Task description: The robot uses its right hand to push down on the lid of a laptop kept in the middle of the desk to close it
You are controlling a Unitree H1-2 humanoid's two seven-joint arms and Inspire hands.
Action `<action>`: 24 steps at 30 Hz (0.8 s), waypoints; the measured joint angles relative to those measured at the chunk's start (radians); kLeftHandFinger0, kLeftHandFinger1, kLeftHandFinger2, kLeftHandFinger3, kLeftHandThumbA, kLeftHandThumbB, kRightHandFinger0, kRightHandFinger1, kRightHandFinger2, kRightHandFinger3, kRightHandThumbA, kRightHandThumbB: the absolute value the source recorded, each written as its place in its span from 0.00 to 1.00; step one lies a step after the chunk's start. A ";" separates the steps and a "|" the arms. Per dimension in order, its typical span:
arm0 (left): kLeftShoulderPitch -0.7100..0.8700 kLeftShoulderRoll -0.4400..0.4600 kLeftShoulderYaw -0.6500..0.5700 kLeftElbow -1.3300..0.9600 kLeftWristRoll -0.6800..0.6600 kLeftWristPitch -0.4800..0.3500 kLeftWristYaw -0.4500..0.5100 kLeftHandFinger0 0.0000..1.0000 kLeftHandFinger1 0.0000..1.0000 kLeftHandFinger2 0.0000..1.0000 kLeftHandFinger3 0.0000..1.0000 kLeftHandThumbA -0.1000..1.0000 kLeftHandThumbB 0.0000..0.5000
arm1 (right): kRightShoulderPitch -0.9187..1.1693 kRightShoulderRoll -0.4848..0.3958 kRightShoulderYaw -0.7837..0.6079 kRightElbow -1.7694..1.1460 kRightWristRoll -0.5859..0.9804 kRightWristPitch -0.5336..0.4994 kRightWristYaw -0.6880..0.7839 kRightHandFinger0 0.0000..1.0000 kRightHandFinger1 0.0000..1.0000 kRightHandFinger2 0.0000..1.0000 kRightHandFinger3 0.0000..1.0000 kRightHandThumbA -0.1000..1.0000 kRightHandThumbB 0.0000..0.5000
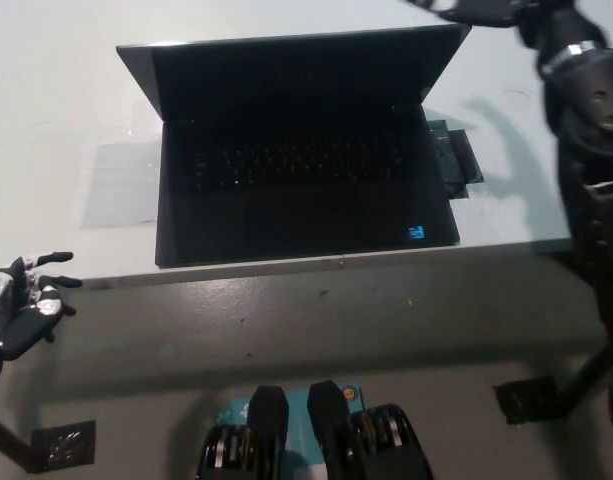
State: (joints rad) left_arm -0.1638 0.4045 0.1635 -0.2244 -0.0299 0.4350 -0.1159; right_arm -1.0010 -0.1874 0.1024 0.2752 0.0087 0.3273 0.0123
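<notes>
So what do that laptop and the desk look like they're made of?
The laptop looks like matte black metal or plastic: dark, even, barely any glare. The desk seems a smooth white laminate or painted board: flat, faintly shiny, with a thin edge.

White desk (46,110) fills the upper part of my view, its front edge running left to right. On it, a clear plastic sheet (121,185) lies flat near the desk's left portion, and a small dark packet (456,160) sits toward its right. Below the desk edge, grey floor (316,320). Black desk feet (64,445) rest on the floor beneath the desk's corners. Lighting is bright and even, casting soft shadows onto the desk.
</notes>
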 measured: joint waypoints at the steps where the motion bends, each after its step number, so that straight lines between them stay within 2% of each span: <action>1: -0.002 0.002 -0.002 0.000 0.000 0.000 -0.001 0.37 0.46 0.60 0.72 0.10 0.00 | -0.010 0.006 0.007 0.028 -0.005 -0.011 0.001 0.95 0.86 0.84 0.92 1.00 0.47; 2: -0.003 0.003 -0.004 0.000 0.000 0.001 -0.002 0.38 0.46 0.60 0.73 0.08 0.00 | -0.020 0.011 0.014 0.054 -0.010 -0.021 0.002 0.93 0.85 0.84 0.92 1.00 0.45; 4: -0.010 0.006 -0.009 0.000 0.000 0.001 -0.005 0.38 0.46 0.60 0.72 0.08 0.00 | -0.041 0.014 0.028 0.096 -0.024 -0.041 0.004 0.94 0.87 0.84 0.92 1.00 0.54; 10: -0.045 0.015 -0.031 0.005 0.005 0.004 -0.015 0.37 0.47 0.62 0.72 0.10 0.01 | -0.112 0.025 0.056 0.224 -0.049 -0.087 0.017 0.92 0.83 0.79 0.88 1.00 0.52; 11: -0.049 0.016 -0.035 0.005 0.006 0.005 -0.016 0.36 0.46 0.61 0.71 0.09 0.00 | -0.118 0.026 0.061 0.243 -0.054 -0.097 0.019 0.91 0.82 0.79 0.87 1.00 0.58; 14: -0.063 0.019 -0.044 0.005 0.012 0.009 -0.016 0.37 0.47 0.61 0.71 0.08 0.00 | -0.133 0.030 0.080 0.331 -0.071 -0.136 0.025 0.89 0.79 0.77 0.86 1.00 0.61; 17: -0.067 0.020 -0.045 0.005 0.014 0.013 -0.018 0.39 0.48 0.63 0.72 0.07 0.00 | -0.139 0.037 0.099 0.418 -0.088 -0.173 0.026 0.93 0.81 0.77 0.87 1.00 0.60; 22: -0.072 0.021 -0.046 0.005 0.015 0.016 -0.022 0.40 0.50 0.64 0.73 0.07 0.00 | -0.149 0.048 0.107 0.501 -0.107 -0.231 0.027 0.89 0.81 0.80 0.89 1.00 0.53; 24: -0.075 0.022 -0.046 0.005 0.015 0.016 -0.025 0.41 0.51 0.65 0.72 0.08 0.00 | -0.150 0.051 0.095 0.515 -0.107 -0.251 0.025 0.89 0.82 0.82 0.92 1.00 0.54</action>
State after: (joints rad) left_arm -0.2391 0.4260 0.1179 -0.2189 -0.0151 0.4507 -0.1412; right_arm -1.1513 -0.1359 0.1977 0.7906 -0.0982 0.0761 0.0375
